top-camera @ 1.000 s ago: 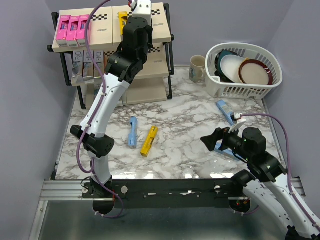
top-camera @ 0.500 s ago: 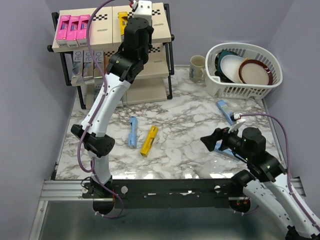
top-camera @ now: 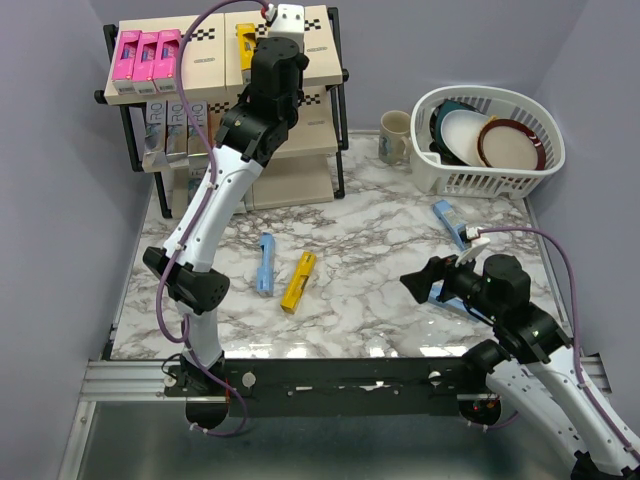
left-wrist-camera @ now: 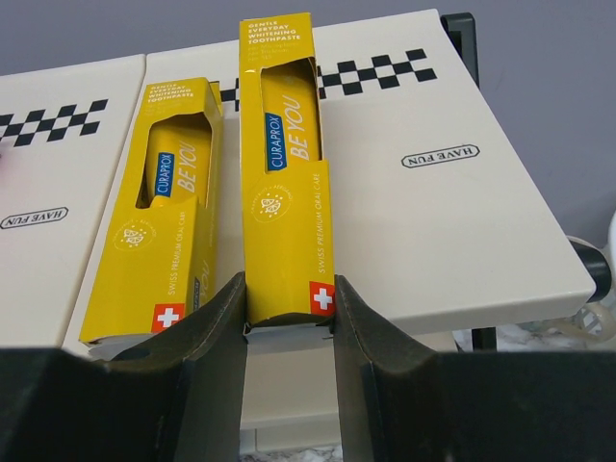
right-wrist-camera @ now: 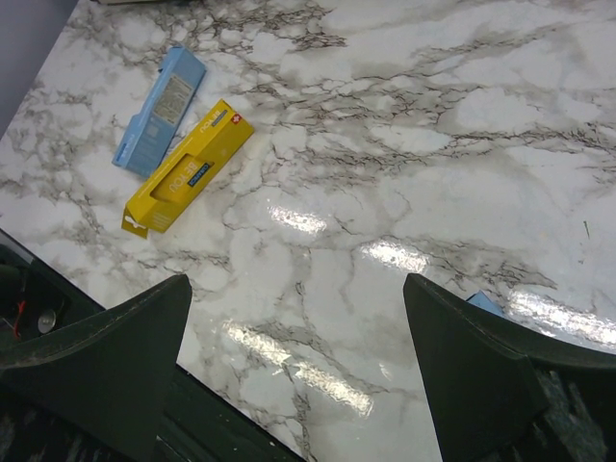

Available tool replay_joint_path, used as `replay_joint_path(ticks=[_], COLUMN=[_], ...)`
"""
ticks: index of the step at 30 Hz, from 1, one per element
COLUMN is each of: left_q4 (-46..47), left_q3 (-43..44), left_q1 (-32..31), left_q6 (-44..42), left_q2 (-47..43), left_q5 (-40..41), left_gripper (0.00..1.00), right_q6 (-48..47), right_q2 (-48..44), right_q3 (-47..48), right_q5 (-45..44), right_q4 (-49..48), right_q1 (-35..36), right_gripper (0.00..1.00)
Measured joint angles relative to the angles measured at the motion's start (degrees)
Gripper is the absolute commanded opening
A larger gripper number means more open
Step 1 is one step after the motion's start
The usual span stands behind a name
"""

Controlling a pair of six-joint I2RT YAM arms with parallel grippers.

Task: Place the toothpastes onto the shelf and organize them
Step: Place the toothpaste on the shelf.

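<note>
The yellow toothpaste carton (left-wrist-camera: 286,173) sits centre-frame on the top board of the shelf (left-wrist-camera: 462,221), just right of a second yellow carton (left-wrist-camera: 164,241), its near end clamped by the left fingers (left-wrist-camera: 207,346). The right fingers (right-wrist-camera: 106,356) gape empty over the tabletop (right-wrist-camera: 433,144), lower right in the overhead view.

Your top camera looks down from behind over the whole worktop (top-camera: 380,230). Left wrist sits close on the shelf (left-wrist-camera: 462,221); right wrist, seemingly higher, shares the loose yellow toothpaste (right-wrist-camera: 188,168) with the top camera.
</note>
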State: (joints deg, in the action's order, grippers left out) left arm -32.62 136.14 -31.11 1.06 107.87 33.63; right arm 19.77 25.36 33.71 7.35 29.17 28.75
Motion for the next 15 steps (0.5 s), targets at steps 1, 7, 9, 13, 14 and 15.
replay_joint_path(ticks=[1,7,9,13,14,15], left_q4=[0.1,0.6,0.9,1.7,1.7,1.8], left_q3=[-0.1,-0.3,-0.3,-0.6,-0.7,-0.7], left_q1=[0.0,0.0,0.0,0.0,0.0,0.0], left_q6=[0.0,-0.3,-0.4,-0.4,-0.4,-0.4], left_q2=[0.0,0.0,0.0,0.0,0.0,0.0], left_q5=[0.2,0.6,0.8,1.7,1.9,2.0], left_gripper=[0.45,0.45,0.42,0.42,0.42,0.42], right_q6=[0.0,-0.3,-0.3,-0.3,-0.3,-0.3], right_q2=[0.0,0.1,0.1,0.1,0.1,0.1], right_q3=[0.0,-0.2,-0.2,-0.2,-0.2,-0.2], right_q5=[0.0,0.8,1.2,1.5,1.6,1.6], right_q4=[0.0,-0.2,-0.4,-0.5,-0.6,-0.6], right_q1=[0.0,0.0,0.0,0.0,0.0,0.0], right_gripper=[1.00,1.00,1.00,1.00,1.00,1.00])
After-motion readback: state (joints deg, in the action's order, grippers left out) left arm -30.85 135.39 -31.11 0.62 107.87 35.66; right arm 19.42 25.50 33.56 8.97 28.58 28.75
